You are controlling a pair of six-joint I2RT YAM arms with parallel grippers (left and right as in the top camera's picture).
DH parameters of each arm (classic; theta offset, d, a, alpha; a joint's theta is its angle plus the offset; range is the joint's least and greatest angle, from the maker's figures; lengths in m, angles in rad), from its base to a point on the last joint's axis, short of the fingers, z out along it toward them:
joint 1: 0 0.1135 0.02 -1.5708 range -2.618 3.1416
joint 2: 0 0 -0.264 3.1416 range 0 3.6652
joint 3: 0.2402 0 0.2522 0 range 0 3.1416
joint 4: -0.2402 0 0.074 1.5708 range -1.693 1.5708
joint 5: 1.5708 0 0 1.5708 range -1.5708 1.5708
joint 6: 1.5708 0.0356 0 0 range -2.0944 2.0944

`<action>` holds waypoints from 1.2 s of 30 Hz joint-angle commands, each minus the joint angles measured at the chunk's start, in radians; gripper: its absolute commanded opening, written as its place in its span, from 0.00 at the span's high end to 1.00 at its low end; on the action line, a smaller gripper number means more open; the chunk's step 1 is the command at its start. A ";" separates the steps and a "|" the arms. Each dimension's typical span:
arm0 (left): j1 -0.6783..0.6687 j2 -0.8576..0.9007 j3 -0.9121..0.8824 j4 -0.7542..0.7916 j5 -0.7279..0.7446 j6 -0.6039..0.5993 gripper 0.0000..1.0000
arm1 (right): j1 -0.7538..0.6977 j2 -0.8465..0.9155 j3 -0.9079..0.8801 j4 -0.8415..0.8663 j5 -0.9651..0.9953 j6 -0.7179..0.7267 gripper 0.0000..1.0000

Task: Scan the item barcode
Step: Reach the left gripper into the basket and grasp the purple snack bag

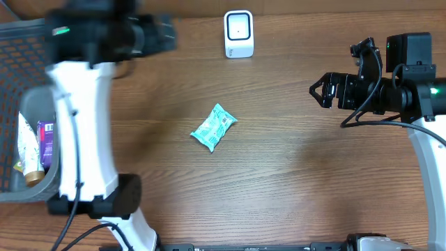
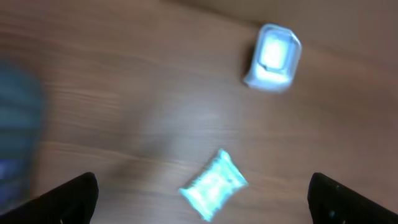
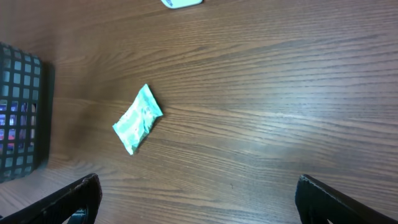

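The item, a small teal packet (image 1: pixel 214 127), lies flat on the wooden table near the middle, free of both grippers. The white barcode scanner (image 1: pixel 238 33) stands at the far edge of the table. My left gripper (image 1: pixel 162 33) is a blur high at the back left. In its own view the left gripper (image 2: pixel 202 199) is open, with the packet (image 2: pixel 214 183) lying on the table far below and the scanner (image 2: pixel 273 57) beyond. My right gripper (image 1: pixel 318 90) hovers open at the right, well away from the packet (image 3: pixel 138 118).
A dark wire basket (image 1: pixel 14 42) fills the left edge and holds a purple box (image 1: pixel 47 139) and a white tube (image 1: pixel 28 157). The basket (image 3: pixel 18 112) also shows at the left of the right wrist view. The left arm's white link (image 1: pixel 80 132) crosses beside it.
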 commanded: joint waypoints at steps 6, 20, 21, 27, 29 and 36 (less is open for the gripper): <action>0.359 -0.047 0.114 -0.072 -0.029 0.032 0.00 | 0.006 -0.004 0.025 0.006 0.006 0.000 0.00; 0.792 -0.098 -0.310 -0.018 -0.150 -0.032 0.01 | 0.006 -0.004 0.025 0.006 0.006 0.000 0.00; 0.797 -0.098 -0.351 0.007 -0.149 -0.032 0.00 | 0.006 -0.004 0.025 0.006 0.006 0.000 0.00; 0.797 -0.098 -0.596 0.162 -0.149 -0.032 0.00 | 0.006 -0.004 0.025 0.006 0.005 0.000 0.00; 0.797 -0.098 -0.671 0.222 -0.149 -0.032 0.01 | 0.006 -0.004 0.025 0.006 0.005 0.000 0.00; 0.785 -0.098 -0.894 0.497 -0.066 0.125 0.00 | 0.006 -0.004 0.025 0.006 0.005 0.000 0.00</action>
